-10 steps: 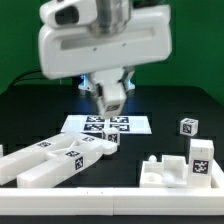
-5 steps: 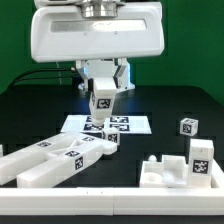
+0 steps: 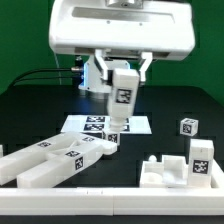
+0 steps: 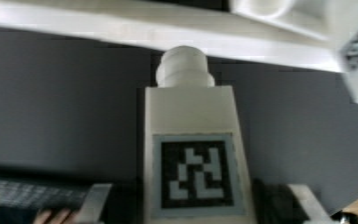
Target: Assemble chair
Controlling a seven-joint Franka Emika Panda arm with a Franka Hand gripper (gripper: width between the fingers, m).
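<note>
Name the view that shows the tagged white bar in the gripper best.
The wrist view: the bar fills the frame, its square tag and rounded peg end plain, with the gripper closed on it. The exterior view shows the bar small, held in the air above the marker board.

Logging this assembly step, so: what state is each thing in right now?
gripper: shut on the pegged bar
pegged bar: held nearly upright, peg end down
long bars: lying on the table
panel part: resting on the table, untouched
small tagged block: sitting on the table, apart
</note>
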